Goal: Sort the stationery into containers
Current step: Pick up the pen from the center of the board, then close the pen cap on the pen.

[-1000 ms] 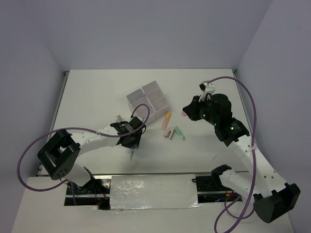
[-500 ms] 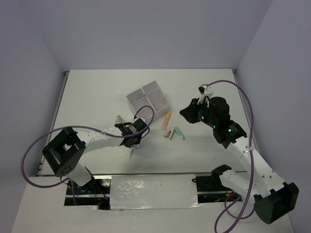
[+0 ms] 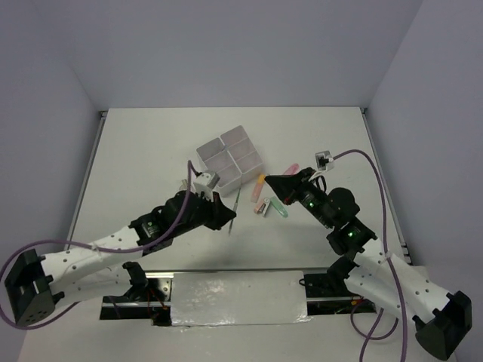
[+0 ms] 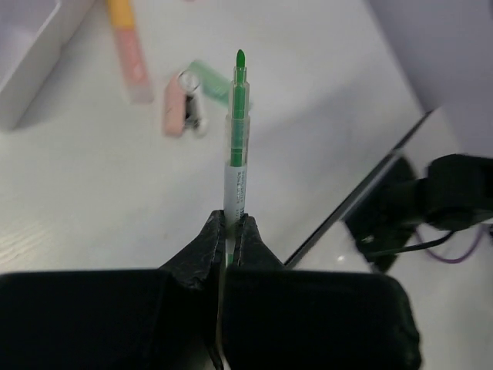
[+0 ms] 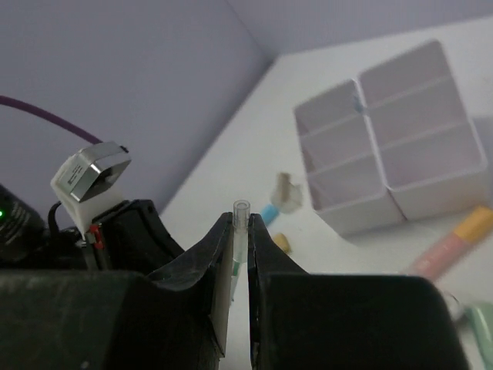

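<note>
- My left gripper (image 4: pixel 229 225) is clenched on a green-tipped pen (image 4: pixel 238 146). It pinches the pale barrel low down, so most of the pen sticks out past the fingertips and appears to be off the table (image 3: pixel 151 151). I judge that this hold leaves the tip free to go into a compartment first.
- My right gripper (image 5: pixel 240 225) has its jaws drawn in on a thin clear-ended pen (image 5: pixel 241 210). The pen fills the gap and only just pokes above the fingertips, so it reads as grasped. I take the short hold as a way to stop it swinging.
- Further out, the organiser (image 3: pixel 243 139) sits mid-table, on the far side of both grippers. I see nothing in its six compartments.
- Just near and right of it, between the two grippers, three pieces lie close together. They are an orange-and-pink highlighter (image 3: pixel 259 185), a small pink piece (image 3: pixel 261 205) and a green piece (image 3: pixel 280 207). A pink highlighter (image 3: pixel 290 167) lies just beyond the right gripper.
- A second ago the left arm reached in from the left, with its gripper low just on the near side of the organiser. Now it is stretched out to the right, with the pen raised beside the loose pieces.
- The right arm has swung in from the right, and its gripper is now just beside the orange-and-pink highlighter. That move has uncovered most of the pink highlighter. The organiser and the three loose pieces have not shifted.
</note>
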